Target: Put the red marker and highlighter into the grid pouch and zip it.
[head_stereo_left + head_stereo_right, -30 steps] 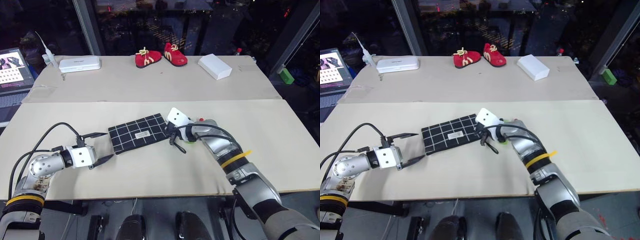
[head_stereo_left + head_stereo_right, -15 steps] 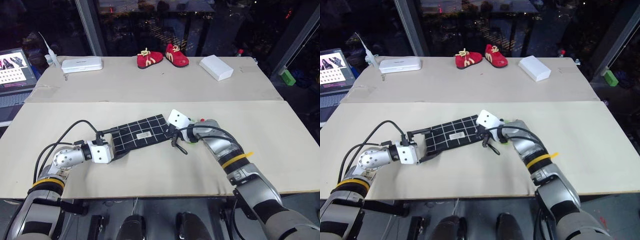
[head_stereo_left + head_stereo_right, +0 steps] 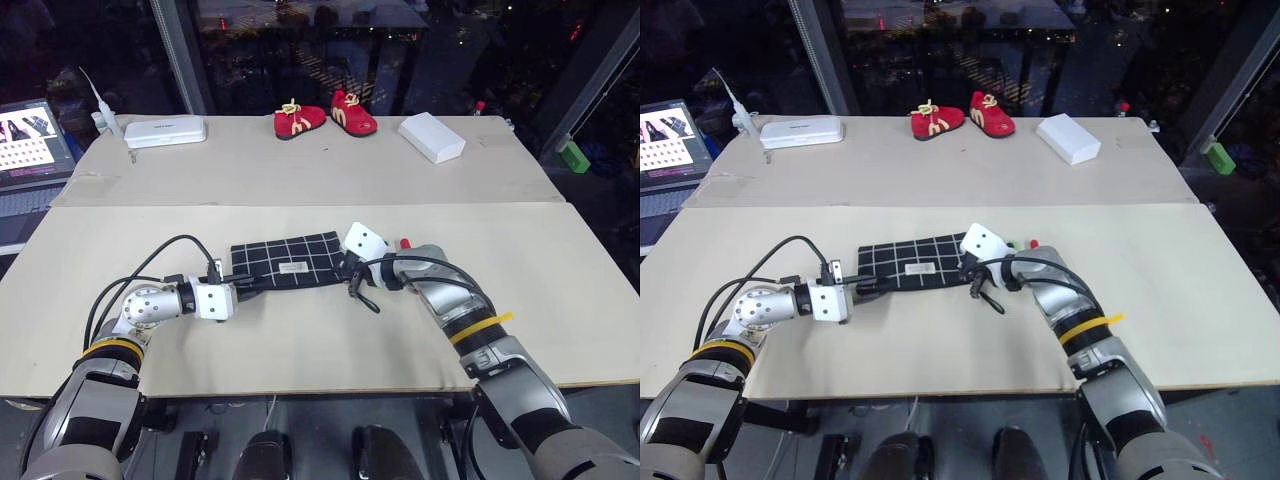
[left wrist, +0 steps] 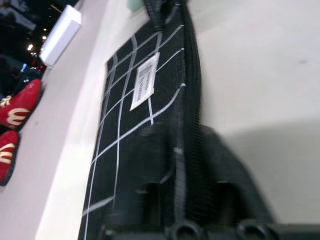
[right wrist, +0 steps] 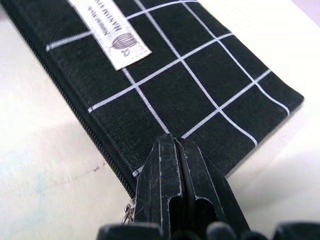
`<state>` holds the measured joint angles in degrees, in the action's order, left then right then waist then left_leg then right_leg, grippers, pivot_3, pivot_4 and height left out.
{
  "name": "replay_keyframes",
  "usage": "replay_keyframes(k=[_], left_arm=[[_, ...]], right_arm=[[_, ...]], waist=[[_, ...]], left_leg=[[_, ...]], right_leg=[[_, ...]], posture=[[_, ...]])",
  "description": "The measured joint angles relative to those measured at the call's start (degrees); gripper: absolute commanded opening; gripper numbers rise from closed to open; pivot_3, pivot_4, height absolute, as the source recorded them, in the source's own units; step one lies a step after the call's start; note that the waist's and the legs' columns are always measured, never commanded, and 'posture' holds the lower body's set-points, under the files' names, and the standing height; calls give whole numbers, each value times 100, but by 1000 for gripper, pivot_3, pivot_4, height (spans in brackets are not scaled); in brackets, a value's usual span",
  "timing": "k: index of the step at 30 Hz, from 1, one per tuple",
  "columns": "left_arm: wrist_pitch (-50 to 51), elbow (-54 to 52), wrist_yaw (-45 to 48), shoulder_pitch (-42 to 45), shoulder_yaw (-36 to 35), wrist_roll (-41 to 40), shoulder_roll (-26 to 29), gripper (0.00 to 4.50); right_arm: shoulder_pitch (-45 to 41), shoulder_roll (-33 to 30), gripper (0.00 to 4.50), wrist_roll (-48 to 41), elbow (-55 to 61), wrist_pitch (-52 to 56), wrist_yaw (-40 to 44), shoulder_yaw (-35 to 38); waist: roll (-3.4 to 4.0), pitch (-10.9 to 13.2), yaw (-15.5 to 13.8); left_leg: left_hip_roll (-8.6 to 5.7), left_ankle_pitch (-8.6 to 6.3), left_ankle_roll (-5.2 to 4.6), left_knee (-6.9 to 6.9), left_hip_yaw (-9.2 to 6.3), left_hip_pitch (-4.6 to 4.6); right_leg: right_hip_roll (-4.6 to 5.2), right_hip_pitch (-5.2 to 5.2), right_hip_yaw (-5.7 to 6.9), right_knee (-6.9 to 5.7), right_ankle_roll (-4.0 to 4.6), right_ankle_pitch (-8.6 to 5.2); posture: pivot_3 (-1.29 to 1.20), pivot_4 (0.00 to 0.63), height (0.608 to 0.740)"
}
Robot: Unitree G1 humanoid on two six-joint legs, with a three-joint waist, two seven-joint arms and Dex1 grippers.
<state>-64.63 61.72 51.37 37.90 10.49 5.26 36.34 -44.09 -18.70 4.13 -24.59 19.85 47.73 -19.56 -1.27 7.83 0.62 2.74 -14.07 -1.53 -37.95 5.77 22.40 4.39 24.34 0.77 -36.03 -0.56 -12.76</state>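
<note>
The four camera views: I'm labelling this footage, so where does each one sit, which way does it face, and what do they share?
Left eye view: on the head, looking forward and down at the table; both arms show.
Right eye view: its stereo twin, same scene, left gripper at one pouch end.
Left wrist view: on the left wrist, looking along the grid pouch.
Right wrist view: on the right wrist, right gripper shut on the pouch's end.
Shared: the pouch's white label.

Red marker mostly hidden (perhaps highlighter too).
</note>
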Motion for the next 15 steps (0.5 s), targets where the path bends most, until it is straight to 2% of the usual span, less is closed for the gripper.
replay_keyframes(k=[6, 9, 15], left_arm=[[598, -7, 657, -56, -271, -697, -230, 62], [986, -162, 877, -116, -405, -988, -304, 0], [1816, -753, 1067, -389, -685, -1398, -379, 0]], right_arm=[[11, -14, 0, -48, 38, 45, 88, 29], [30, 0, 836, -319, 56, 289, 221, 250], [-83, -25, 2896, -1197, 431, 1002, 599, 965]], waist=[[-1, 0, 12], [-1, 1, 13], [-1, 2, 37]], left_leg=[[1, 0, 0, 0, -4, 4], [1, 0, 0, 0, -7, 6], [5, 0, 0, 0, -21, 17]], right_leg=[[-2, 3, 2, 1, 0, 0], [-3, 3, 1, 1, 0, 0], [-6, 13, 2, -5, 0, 1]], posture=[[0, 150, 740], [0, 150, 740], [0, 150, 740]])
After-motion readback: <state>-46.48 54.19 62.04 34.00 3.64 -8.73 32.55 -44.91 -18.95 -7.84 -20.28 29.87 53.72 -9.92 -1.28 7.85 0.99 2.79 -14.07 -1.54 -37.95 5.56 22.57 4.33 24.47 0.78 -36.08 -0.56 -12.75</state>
